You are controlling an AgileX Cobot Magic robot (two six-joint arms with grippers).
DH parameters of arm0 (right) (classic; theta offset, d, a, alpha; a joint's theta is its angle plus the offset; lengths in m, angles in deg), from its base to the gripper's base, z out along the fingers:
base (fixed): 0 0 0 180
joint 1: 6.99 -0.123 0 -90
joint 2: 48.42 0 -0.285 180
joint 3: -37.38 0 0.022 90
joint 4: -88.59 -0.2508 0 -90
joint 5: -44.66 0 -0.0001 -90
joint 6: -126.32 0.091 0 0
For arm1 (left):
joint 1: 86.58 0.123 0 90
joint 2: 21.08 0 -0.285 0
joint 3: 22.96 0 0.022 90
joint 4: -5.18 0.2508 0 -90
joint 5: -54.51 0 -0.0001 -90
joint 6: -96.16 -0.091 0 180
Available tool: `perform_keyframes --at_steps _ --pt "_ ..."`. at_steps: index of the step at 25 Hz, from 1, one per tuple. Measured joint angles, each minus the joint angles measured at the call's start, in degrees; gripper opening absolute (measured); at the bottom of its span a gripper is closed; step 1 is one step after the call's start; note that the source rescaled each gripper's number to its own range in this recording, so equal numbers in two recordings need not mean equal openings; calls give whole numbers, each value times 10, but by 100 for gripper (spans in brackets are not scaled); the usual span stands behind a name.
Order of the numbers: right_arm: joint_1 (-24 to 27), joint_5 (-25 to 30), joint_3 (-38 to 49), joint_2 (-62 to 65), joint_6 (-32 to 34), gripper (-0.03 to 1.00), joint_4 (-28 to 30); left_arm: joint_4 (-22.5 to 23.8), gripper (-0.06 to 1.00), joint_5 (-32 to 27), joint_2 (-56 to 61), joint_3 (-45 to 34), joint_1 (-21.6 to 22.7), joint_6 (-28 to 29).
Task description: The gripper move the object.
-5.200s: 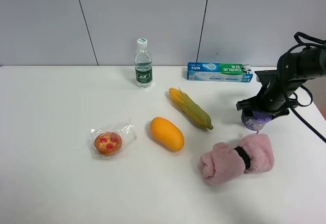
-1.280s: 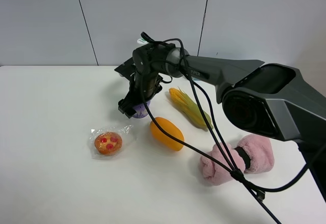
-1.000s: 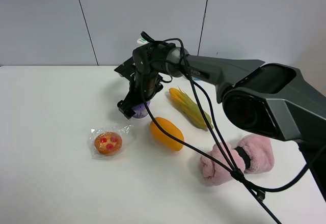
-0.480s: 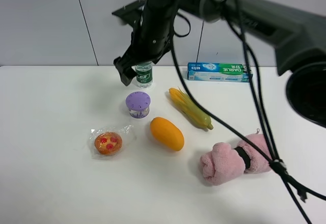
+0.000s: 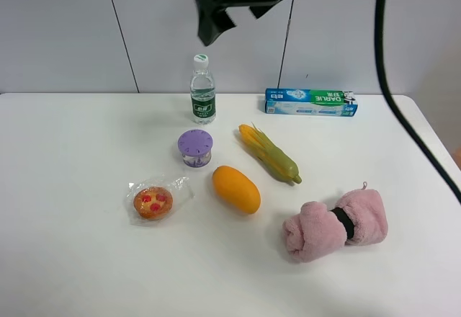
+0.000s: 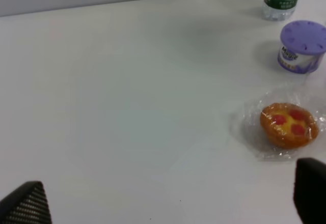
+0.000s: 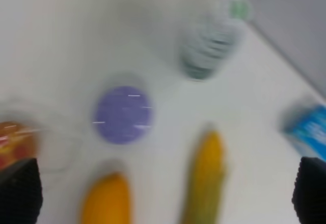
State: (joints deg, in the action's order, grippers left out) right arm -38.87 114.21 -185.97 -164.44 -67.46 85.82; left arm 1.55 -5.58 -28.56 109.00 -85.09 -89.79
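The object, a small clear jar with a flat purple slotted lid (image 5: pixel 195 148), stands upright on the white table in front of the water bottle, with nothing touching it. It also shows in the left wrist view (image 6: pixel 303 47) and, blurred, in the right wrist view (image 7: pixel 123 114). My right gripper (image 5: pixel 214 21) hangs high above the table, over the bottle; in its wrist view (image 7: pixel 165 196) the black fingertips (image 7: pixel 20 193) stand wide apart, open and empty. My left gripper (image 6: pixel 168 203) is open and empty, well above the table left of the jar.
A water bottle (image 5: pixel 202 90) stands behind the jar. A wrapped tart (image 5: pixel 153 202) lies front left of it, a mango (image 5: pixel 235 189) front right, a corn cob (image 5: pixel 269 153) to its right. A toothpaste box (image 5: pixel 310 102) lies at the back, a pink rolled towel (image 5: pixel 335 225) front right.
My right gripper carried the jar from the right side to in front of the bottle, let it go, and has risen high above the table. The jar stays put.
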Motion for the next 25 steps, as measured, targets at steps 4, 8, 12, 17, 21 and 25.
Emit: perform_keyframes --at_steps 4,8,12,17,21,25 --pt "92 0 0 10 3 100 31 0 100 0 0 0 0 0" --pt "169 1 0 28 27 100 53 0 100 0 0 0 0 0" --pt "238 1 0 51 49 100 66 0 100 0 0 0 0 0" --pt "312 4 0 75 51 100 57 0 100 0 0 0 0 0" --pt "345 5 2 99 51 100 56 0 100 0 0 0 0 0" --pt "352 4 63 145 50 100 57 0 100 0 0 0 0 0"
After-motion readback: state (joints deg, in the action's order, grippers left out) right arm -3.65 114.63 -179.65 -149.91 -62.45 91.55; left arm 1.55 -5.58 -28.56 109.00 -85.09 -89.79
